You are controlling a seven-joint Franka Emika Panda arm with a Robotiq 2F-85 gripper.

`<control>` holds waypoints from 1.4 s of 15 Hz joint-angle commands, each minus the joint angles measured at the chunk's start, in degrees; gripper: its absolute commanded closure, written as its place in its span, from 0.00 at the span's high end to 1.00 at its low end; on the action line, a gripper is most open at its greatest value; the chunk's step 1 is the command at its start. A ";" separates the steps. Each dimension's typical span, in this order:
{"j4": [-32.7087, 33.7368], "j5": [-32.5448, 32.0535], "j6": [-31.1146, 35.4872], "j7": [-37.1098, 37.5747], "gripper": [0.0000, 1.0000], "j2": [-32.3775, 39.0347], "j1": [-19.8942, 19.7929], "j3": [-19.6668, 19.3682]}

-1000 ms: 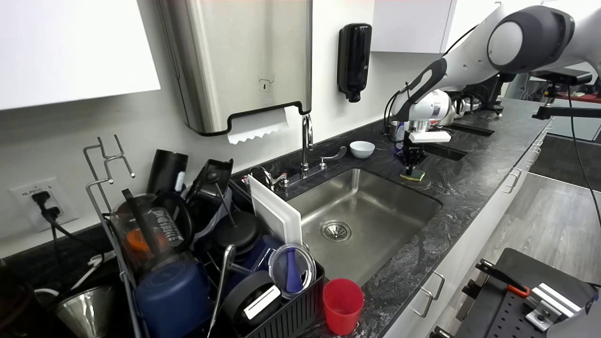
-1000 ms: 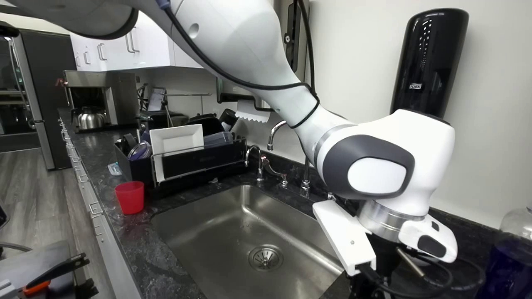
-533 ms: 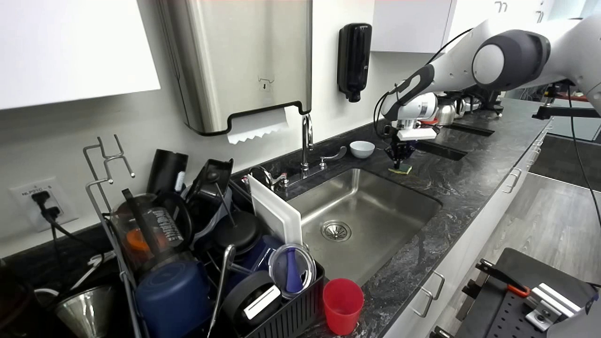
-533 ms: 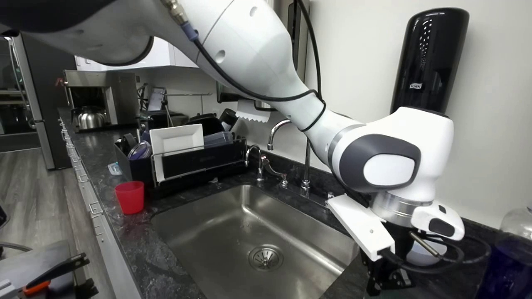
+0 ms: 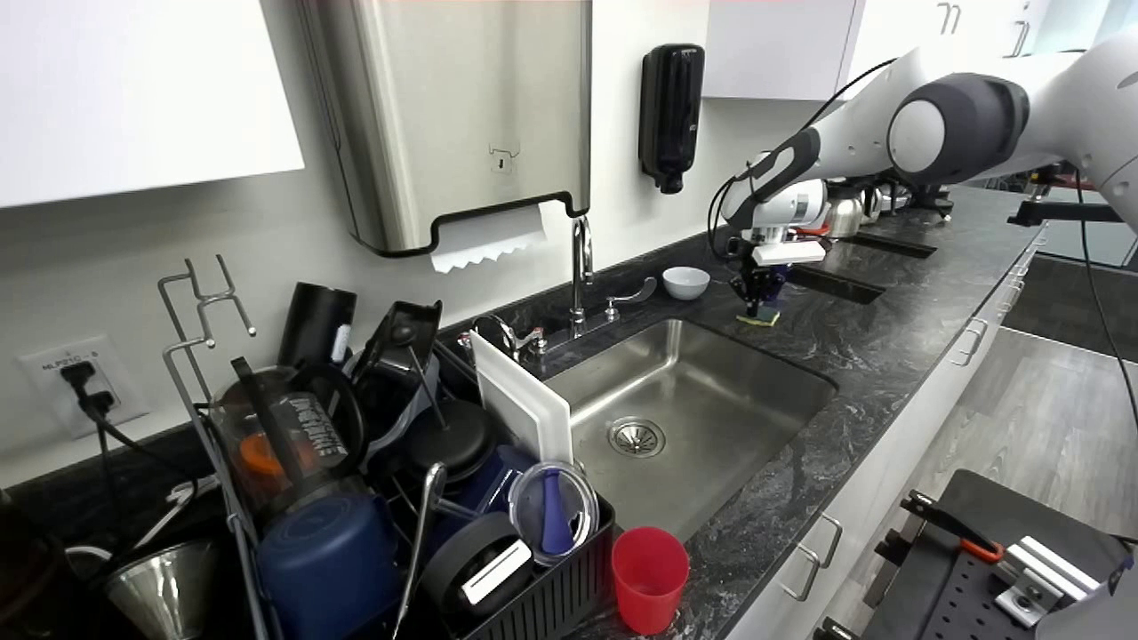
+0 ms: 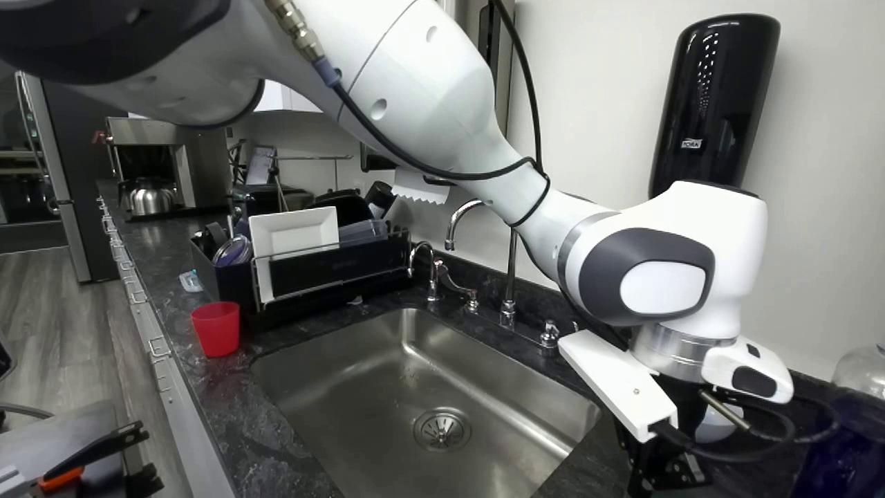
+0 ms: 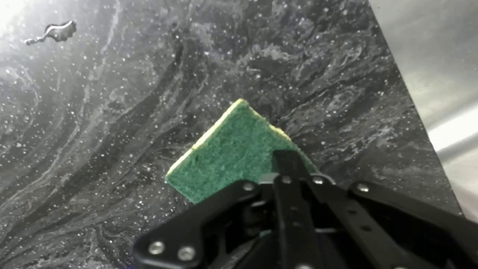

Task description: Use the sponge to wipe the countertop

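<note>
The sponge [image 7: 227,157], green on top with a yellow underside, lies flat on the dark speckled countertop [image 7: 104,123]. My gripper [image 7: 289,160] points down at it with its fingers pressed together. Their tips rest on the green face near one edge, with the sponge beneath them rather than between them. In an exterior view the gripper [image 5: 754,307] stands over the sponge [image 5: 766,318], just beyond the far end of the sink. The gripper's lower part is cut off in an exterior view, where its body [image 6: 660,463] shows at the bottom edge.
The steel sink [image 5: 702,391] lies close beside the sponge. A white bowl [image 5: 685,283] stands near the wall, and a bottle of blue liquid [image 6: 847,436] is beyond the gripper. A small water drop [image 7: 59,31] sits on the stone. A full dish rack and red cup [image 5: 649,578] stand farther off.
Gripper and sponge have slid together across the countertop toward the wall and bowl, mostly in the first half second. Since then they have kept moving. The gripper has stayed shut.
</note>
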 commanded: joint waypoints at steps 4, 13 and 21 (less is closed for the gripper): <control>-4.85 0.05 1.16 0.34 0.00 -2.16 -0.56 -1.56; -14.81 -0.30 2.43 1.05 0.00 -8.23 -0.19 -2.06; -19.91 -1.62 2.24 0.17 0.00 -12.03 4.56 -0.33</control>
